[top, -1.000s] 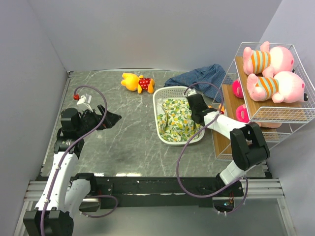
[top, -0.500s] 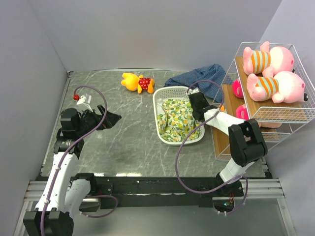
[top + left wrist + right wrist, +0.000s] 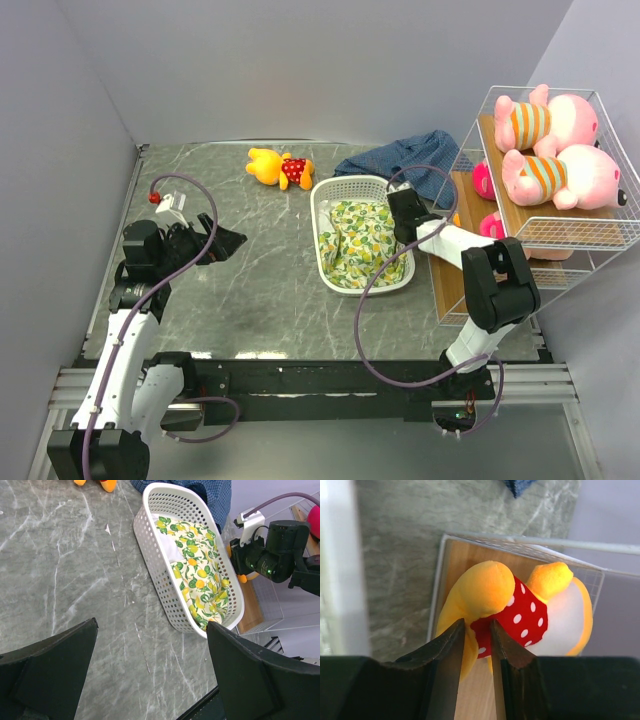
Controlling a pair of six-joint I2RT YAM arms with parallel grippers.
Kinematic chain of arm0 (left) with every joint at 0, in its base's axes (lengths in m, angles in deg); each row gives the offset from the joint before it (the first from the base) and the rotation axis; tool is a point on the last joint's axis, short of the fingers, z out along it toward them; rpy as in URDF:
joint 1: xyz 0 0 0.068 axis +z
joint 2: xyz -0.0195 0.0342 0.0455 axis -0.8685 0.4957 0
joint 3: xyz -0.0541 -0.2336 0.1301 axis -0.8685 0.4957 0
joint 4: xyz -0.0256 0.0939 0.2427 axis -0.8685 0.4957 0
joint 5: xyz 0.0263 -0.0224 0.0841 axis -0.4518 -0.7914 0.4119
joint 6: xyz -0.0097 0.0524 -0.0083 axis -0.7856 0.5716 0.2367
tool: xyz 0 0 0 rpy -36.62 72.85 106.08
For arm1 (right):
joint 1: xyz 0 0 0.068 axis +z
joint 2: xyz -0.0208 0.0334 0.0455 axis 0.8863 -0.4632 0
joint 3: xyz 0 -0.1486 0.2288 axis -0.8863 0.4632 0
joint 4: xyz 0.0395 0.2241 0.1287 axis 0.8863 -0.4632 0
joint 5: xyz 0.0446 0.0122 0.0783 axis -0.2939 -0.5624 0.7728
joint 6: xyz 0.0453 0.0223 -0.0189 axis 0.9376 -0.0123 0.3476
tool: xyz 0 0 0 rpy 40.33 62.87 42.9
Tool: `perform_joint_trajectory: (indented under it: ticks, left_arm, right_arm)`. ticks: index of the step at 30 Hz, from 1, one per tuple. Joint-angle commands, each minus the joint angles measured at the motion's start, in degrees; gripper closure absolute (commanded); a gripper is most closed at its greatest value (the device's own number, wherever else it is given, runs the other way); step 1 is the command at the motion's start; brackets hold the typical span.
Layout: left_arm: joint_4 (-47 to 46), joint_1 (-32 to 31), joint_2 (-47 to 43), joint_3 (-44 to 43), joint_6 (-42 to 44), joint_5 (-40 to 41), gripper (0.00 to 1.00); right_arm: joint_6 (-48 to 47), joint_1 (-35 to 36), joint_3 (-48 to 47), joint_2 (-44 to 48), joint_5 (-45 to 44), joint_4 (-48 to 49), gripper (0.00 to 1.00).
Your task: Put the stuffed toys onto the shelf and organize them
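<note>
Right wrist: right pincer (image 3: 476,625), gripping a yellow bear (image 3: 490,590), has reached the shelf (image 3: 462,560) (left pincer (image 3: 151,625) wide).

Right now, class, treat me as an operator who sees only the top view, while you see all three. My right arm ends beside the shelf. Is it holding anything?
Observer: Yes. In the right wrist view the right fingers pinch a yellow bear in a red dotted shirt.
Operator: Is it over the shelf?
Observer: The bear hangs over a wooden plank of the shelf. I cannot tell whether it touches the wood.
Operator: And my left arm?
Observer: The left wrist view shows the left fingers wide apart, holding nothing.
</note>
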Motion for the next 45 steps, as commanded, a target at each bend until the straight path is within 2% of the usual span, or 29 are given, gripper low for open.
perform_joint_trajectory:
  ticks: [1, 22, 31, 37, 45]
  left_arm:
    - [-1.3, -0.2, -0.5, -1.4, 1.5, 0.2, 0.04]
    - [-0.7, -0.2, -0.3, -1.4, 1.6, 1.3, 0.04]
    - [-0.5, -0.2, -0.4, -1.4, 1.5, 2.6, 0.04]
    - [0.1, -0.2, -0.4, -1.7, 1.3, 4.6, 0.04]
    - [1.5, -0.2, 2.8, -3.3, -1.7, 9.8, 0.04]
  right_arm:
    - [-0.3, -1.4, -1.1, 0.0, -3.4, -1.1, 0.66]
    - [-0.4, -2.4, -0.9, 1.6, -5.1, -0.3, 0.66]
    - [1.5, -1.5, -2.2, 5.9, -2.3, -2.9, 0.64]
    - [4.7, -0.8, -4.2, 8.9, 2.5, -6.7, 0.59]
    - [6.3, 3.3, -8.2, 15.0, 3.8, -13.7, 0.56]
